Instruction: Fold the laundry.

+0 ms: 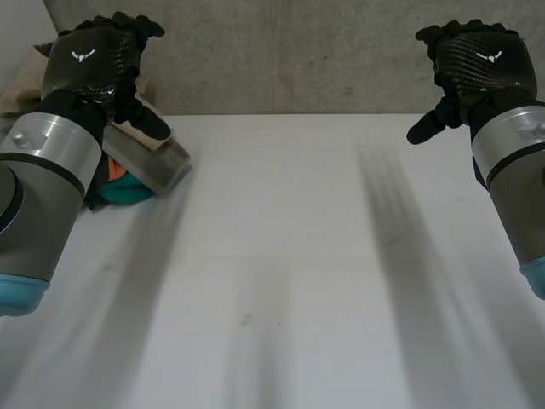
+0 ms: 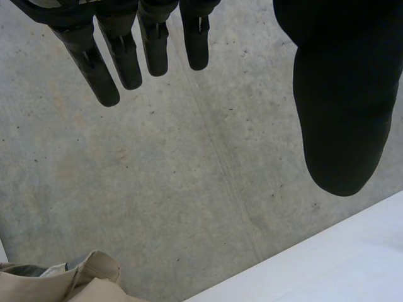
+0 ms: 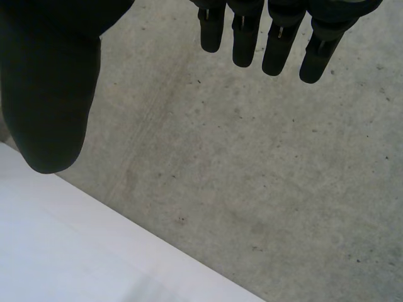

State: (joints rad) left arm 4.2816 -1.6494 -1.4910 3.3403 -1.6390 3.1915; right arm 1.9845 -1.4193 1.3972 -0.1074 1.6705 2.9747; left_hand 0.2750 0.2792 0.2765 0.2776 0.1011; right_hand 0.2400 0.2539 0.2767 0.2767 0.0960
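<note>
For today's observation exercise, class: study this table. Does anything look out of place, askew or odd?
Only the laundry: beige, grey, teal and orange pieces lie heaped at the far corner of the table, partly behind the left arm. The left hand and right hand are open, holding nothing.

Soft, even light — white table [image 1: 341,256] brightly lit

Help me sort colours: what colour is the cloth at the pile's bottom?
The cloth is teal, best seen in the head view.
</note>
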